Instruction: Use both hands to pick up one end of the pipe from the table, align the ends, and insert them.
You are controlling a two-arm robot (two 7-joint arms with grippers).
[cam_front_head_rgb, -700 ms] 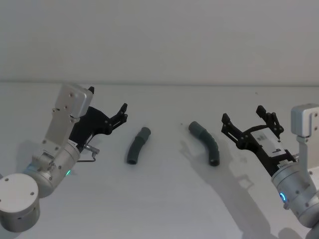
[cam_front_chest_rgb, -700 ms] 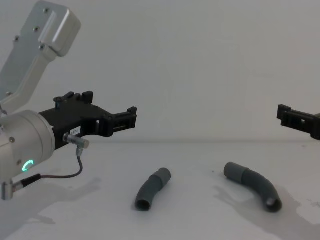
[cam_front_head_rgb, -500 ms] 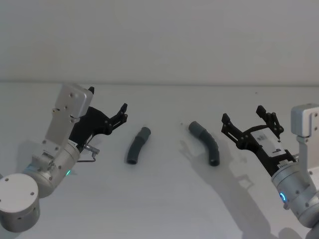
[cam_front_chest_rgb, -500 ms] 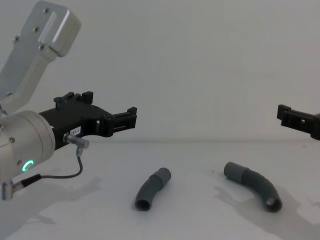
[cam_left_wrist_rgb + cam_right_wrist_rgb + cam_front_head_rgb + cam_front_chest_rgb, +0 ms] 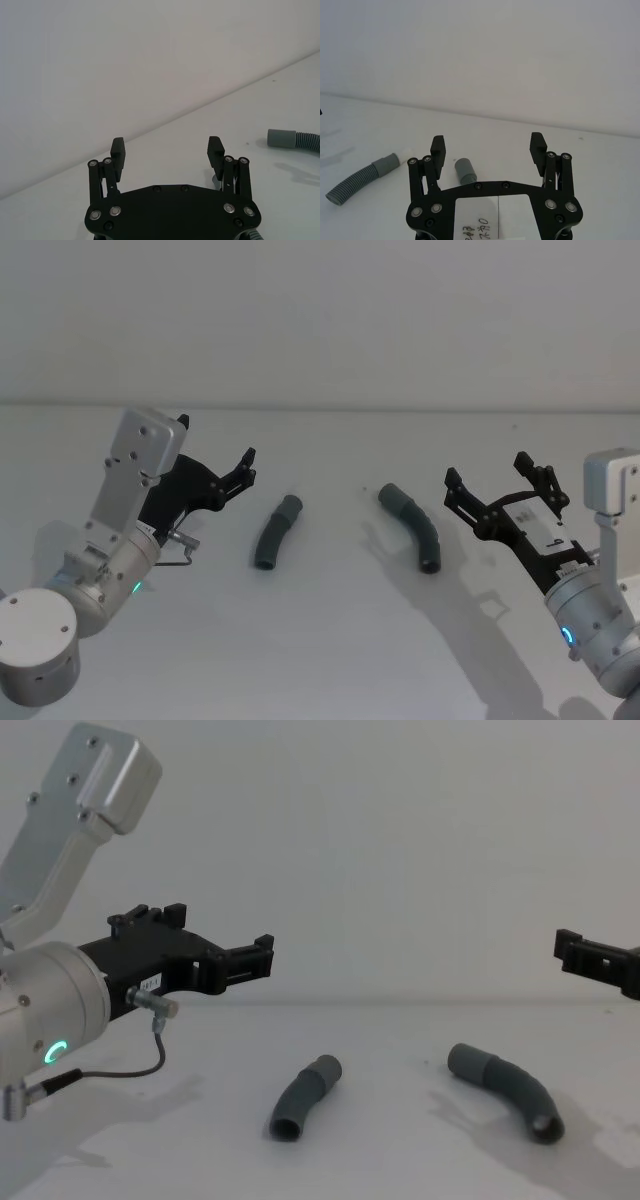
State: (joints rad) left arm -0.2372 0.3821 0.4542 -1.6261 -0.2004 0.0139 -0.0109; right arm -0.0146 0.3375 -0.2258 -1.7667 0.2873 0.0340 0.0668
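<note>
Lying on the white table [image 5: 330, 640] are the two grey curved pipe pieces, apart from each other and touched by neither arm. The left pipe piece [image 5: 277, 532] and the right pipe piece [image 5: 413, 528] lean their far, collared ends toward each other. From the chest, each piece's near end shows as an open round mouth.

The left gripper [image 5: 166, 150] hangs above the table to the left of the left piece, fingers spread wide and holding nothing. The right gripper [image 5: 488, 145] hangs to the right of the right piece, fingers likewise spread and empty.

Hidden or cut off: in the chest view only a black finger [image 5: 590, 958] of the right gripper enters at the right edge. In the right wrist view the nearer piece is half covered by the gripper's palm, leaving just its collar. In the left wrist view one piece is cut by the frame edge, and which piece it is cannot be told. In the head view a silver arm link [image 5: 140, 465] covers part of the left gripper.

Writing: a white label [image 5: 480, 220] on the right gripper carries handwriting, cut off below and not legible. A small label [image 5: 150, 982] on the left gripper is too small to read.
</note>
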